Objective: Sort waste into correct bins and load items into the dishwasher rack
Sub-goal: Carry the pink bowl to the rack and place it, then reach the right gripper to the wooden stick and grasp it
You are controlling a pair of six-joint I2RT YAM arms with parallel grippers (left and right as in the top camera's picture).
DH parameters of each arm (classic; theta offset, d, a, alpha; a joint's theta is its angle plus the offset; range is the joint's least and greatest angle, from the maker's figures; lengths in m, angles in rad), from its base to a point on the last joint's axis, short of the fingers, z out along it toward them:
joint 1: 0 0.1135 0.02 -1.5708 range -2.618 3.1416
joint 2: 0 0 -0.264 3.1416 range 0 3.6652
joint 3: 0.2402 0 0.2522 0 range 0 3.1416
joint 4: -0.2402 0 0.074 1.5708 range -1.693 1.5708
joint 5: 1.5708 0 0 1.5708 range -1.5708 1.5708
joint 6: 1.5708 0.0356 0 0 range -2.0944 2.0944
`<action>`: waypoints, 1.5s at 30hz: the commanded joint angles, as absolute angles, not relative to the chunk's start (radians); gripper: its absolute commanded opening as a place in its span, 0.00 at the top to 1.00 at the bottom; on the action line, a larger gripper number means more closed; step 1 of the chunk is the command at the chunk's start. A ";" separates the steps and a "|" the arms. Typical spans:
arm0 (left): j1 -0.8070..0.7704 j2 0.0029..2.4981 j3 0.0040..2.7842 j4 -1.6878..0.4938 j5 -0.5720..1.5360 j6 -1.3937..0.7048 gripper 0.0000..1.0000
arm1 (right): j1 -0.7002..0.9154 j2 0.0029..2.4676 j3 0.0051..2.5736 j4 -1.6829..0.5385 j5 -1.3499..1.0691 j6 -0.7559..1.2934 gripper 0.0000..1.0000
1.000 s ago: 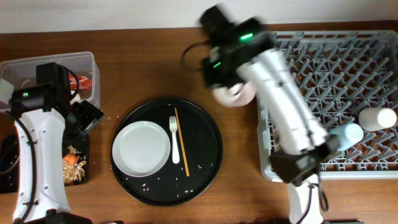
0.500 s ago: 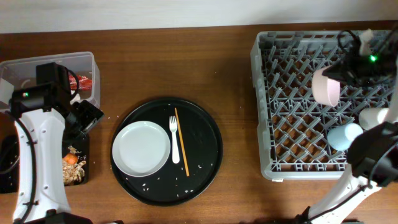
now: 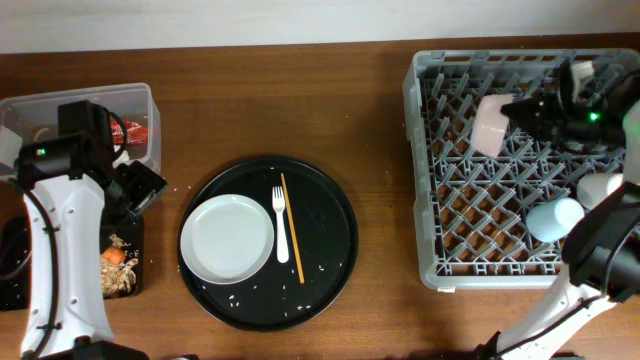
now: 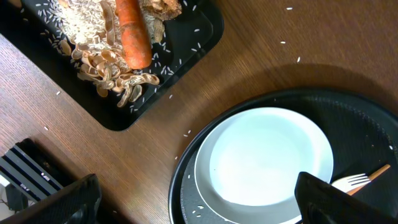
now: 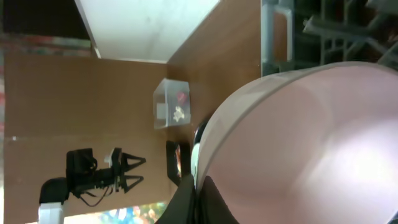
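From overhead, the right gripper (image 3: pixel 513 111) is reaching over the top of the dishwasher rack (image 3: pixel 440 240) and is clamping the small pale pink bowl (image 3: pixel 490 125), which is hanging tilted above the pegs. Whether the bowl is touching the pegs cannot be told. The light-blue cup (image 3: pixel 556 218) and the cream-white cup (image 3: pixel 600 190) are lying in the rack's right part, partly cut off by the arm. The white plate (image 3: pixel 227 238) and the white fork (image 3: pixel 281 222) are sitting on the round black tray (image 3: pixel 330 250), beside a thin orange stick (image 3: pixel 292 230). The left arm is covering much of the clear tub (image 3: pixel 140 95), where the red-and-white wrapper (image 3: pixel 136 132) is peeking out, and of the flat black tray (image 3: pixel 135 285).

At the left wrist, the left gripper (image 4: pixel 199 202) is hanging with its fingers apart and holding nothing; only the dark tips are showing at the lower corners. The carrot (image 4: pixel 132 34) is lying on rice (image 4: pixel 87 25) and brown scraps (image 4: pixel 115 78), all cut off at the top edge.

At the right wrist, the bowl is filling most of the picture. One dark finger (image 5: pixel 202 198) is pressing against its wall; the other is hidden.
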State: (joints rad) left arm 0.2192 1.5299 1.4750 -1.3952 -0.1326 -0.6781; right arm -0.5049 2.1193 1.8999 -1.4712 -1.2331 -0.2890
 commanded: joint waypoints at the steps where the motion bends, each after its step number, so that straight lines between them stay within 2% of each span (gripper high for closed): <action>1: 0.224 1.534 1.474 -1.397 -0.147 -0.688 0.01 | -0.480 2.101 1.882 -1.492 -1.158 -0.288 0.96; 11: 0.224 1.534 1.474 -1.397 -0.147 -0.688 0.01 | -0.579 2.103 1.848 -1.469 -1.004 -0.200 0.96; 13: 0.224 1.534 1.474 -1.397 -0.147 -0.688 0.01 | -0.578 2.103 1.848 -1.469 -0.988 -0.195 0.87; 15: 0.224 1.534 1.474 -1.397 -0.147 -0.688 0.01 | -0.579 2.103 1.859 -1.468 -0.955 -0.153 0.88; 19: 0.224 1.534 1.474 -1.397 -0.147 -0.688 0.01 | -0.585 2.099 1.972 -1.497 -0.744 0.000 0.92; 21: 0.224 1.534 1.474 -1.397 -0.147 -0.688 0.01 | -0.585 2.098 2.064 -1.555 -0.627 0.056 0.92; 22: 0.224 1.534 1.474 -1.397 -0.147 -0.688 0.01 | -0.585 2.098 2.126 -1.595 -0.551 0.092 0.83; 23: 0.224 1.534 1.474 -1.397 -0.147 -0.688 0.01 | -0.585 2.098 2.188 -1.633 -0.464 0.144 0.69; 25: 0.224 1.534 1.474 -1.397 -0.147 -0.688 0.01 | -0.585 2.098 2.308 -1.700 -0.323 0.213 0.06; 26: 0.224 1.534 1.474 -1.397 -0.147 -0.688 0.01 | -0.584 2.097 2.331 -1.699 -0.314 0.216 0.01; 33: 0.224 1.534 1.474 -1.397 -0.147 -0.688 0.01 | -0.557 1.991 2.352 -1.699 -0.302 0.245 0.01; 36: 0.224 1.534 1.474 -1.397 -0.147 -0.688 0.01 | -0.477 1.879 2.351 -1.699 -0.302 0.244 0.01; 38: 0.224 1.534 1.474 -1.397 -0.147 -0.688 0.01 | -0.357 1.815 2.350 -1.699 -0.302 0.239 0.01; 41: 0.224 1.534 1.474 -1.397 -0.147 -0.688 0.01 | -0.064 1.795 2.341 -1.697 -0.300 0.213 0.01; 45: 0.224 1.534 1.474 -1.397 -0.147 -0.688 0.01 | 0.297 1.859 2.191 -1.629 -0.109 0.323 0.01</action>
